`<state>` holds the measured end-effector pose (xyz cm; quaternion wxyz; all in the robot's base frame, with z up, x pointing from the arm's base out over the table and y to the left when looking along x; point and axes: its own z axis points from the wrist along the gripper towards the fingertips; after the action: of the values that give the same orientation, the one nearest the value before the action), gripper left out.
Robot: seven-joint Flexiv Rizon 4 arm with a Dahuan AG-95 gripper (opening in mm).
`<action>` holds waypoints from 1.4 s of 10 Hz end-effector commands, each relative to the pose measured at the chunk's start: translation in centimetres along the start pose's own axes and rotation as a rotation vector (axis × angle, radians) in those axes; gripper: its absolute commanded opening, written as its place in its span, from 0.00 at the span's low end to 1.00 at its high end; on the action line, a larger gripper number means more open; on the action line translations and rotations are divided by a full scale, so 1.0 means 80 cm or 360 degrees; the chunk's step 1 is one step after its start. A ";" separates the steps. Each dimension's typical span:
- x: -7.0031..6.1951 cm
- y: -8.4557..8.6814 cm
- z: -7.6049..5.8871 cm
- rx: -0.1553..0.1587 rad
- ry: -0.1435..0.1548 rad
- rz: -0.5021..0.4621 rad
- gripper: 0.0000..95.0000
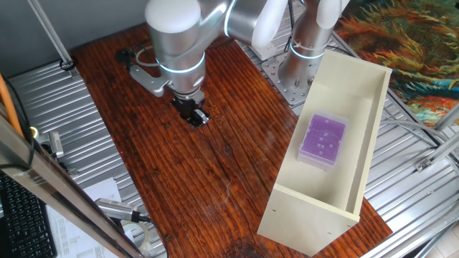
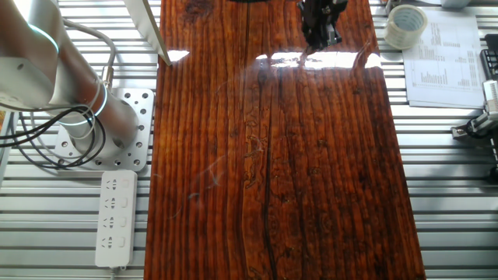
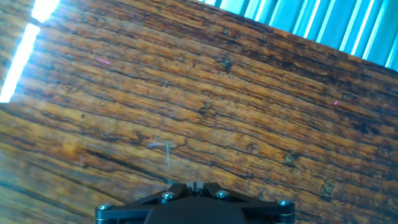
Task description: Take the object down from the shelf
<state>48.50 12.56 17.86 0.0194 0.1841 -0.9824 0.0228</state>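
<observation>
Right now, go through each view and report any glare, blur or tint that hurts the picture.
One fixed view: even light, sharp on the purple box in the shelf. The other fixed view: a white glare band crosses the wooden tabletop beside the end effector. Hand view: soft, bluish cast, blown-out streak at upper left.

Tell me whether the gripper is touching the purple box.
Apart. One fixed view shows the gripper over bare wooden tabletop, with a wide stretch of wood between it and the purple box lying inside the shelf.
</observation>
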 end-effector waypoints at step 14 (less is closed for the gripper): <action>-0.006 0.036 -0.008 0.0000 -0.0012 -0.0025 0.00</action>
<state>47.90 15.49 18.42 0.0188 0.1952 -0.9801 0.0292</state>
